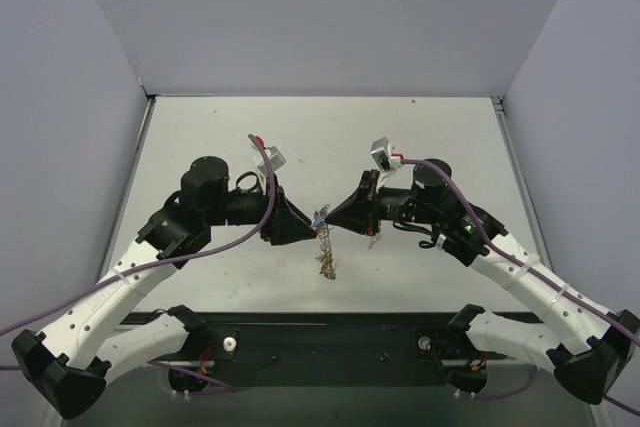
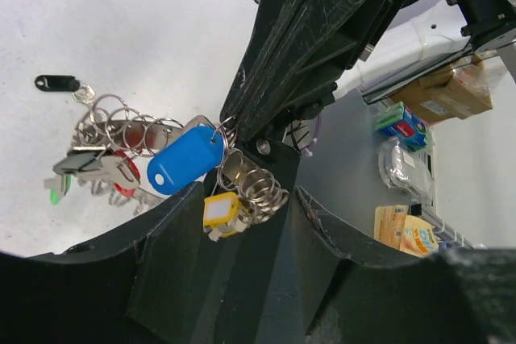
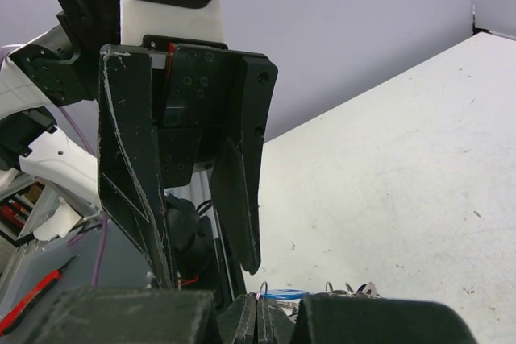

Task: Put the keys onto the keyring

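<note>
Dangling from your right gripper [image 1: 330, 215], clenched on it above the table [image 1: 200, 137] centre, is the keyring [image 2: 260, 188] with blue and yellow keys [image 2: 187, 168]. Your left gripper [image 1: 312, 223] stands released, jaws either side of the bunch, tip to tip with the right.

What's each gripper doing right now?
Left gripper: open, holding nothing.
Right gripper: closed on the keyring.
</note>
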Controlling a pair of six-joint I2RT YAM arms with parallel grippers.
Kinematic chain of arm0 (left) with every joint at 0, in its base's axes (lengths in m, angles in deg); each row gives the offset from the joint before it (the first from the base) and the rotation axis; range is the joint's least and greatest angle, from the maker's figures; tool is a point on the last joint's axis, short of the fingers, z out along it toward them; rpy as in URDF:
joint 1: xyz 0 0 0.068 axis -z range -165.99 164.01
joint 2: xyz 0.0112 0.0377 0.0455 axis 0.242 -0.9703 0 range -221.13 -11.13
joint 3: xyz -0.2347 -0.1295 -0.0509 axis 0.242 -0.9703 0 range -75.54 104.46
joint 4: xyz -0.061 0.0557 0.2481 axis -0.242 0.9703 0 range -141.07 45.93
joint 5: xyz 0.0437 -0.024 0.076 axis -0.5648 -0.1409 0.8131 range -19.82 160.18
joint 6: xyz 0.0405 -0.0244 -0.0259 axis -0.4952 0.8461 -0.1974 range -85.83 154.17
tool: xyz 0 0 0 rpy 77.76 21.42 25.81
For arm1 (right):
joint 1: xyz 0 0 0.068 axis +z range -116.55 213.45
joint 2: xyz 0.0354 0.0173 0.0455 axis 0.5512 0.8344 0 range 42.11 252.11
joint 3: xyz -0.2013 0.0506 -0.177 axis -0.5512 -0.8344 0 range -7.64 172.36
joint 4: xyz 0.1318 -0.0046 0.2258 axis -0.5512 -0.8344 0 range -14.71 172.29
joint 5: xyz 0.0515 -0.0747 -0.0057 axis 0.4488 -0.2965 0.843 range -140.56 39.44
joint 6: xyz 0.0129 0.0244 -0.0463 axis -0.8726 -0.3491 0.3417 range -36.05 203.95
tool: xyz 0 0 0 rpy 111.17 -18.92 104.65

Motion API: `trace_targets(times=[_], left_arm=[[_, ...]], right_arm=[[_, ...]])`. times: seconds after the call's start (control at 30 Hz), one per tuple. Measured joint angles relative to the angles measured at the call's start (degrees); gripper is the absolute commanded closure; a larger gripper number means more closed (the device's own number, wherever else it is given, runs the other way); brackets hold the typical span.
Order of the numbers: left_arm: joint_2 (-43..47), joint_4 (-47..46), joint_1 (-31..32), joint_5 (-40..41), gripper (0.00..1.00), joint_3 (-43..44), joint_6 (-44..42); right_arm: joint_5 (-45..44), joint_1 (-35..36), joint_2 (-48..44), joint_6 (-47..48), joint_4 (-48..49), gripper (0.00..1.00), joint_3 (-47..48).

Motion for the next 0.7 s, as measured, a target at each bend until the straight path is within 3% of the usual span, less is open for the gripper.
trace_targets(times=[0.7], left_arm=[[-4.8, -1.5, 0.0, -4.8, 0.43, -1.5, 3.5]], right_arm=[[-1.2, 0.0, -0.9, -0.9, 0.5, 1.0, 0.0]])
